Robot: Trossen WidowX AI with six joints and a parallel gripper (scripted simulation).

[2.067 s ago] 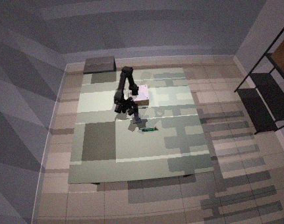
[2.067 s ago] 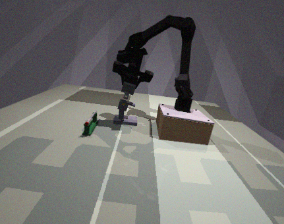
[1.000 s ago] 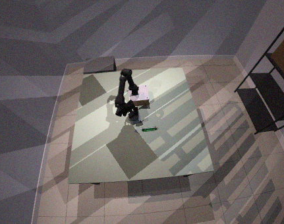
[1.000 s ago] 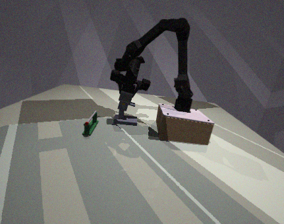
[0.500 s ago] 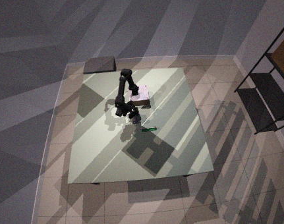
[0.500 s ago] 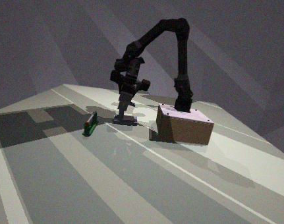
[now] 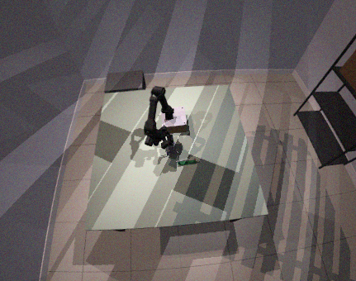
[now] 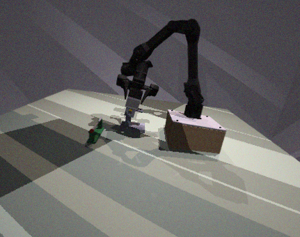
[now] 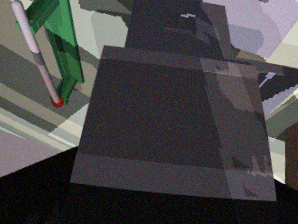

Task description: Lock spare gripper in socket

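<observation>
My gripper point(image 8: 134, 101) is open, its fingers on either side of the grey block-shaped spare gripper point(image 8: 133, 102) point(image 9: 150, 110), with a narrow gap at the sides. The spare gripper stands nearly upright over the purple-grey mount point(image 8: 140, 127), its lower end at the socket; how deep it sits is hidden. The pale lock pin point(image 9: 46, 75) with a red end lies along the green holder point(image 7: 187, 162) point(image 8: 97, 135) point(image 9: 65, 45), outside the socket. The socket's pin hole cannot be made out.
The arm stands on a brown box point(image 7: 175, 129) point(image 8: 198, 137) with a pink-white top, close to the mount. The green holder lies on the mount's other side. Striped shadows cross the table point(image 7: 127, 207) point(image 8: 131, 202). A black shelf point(image 7: 321, 140) stands off the table.
</observation>
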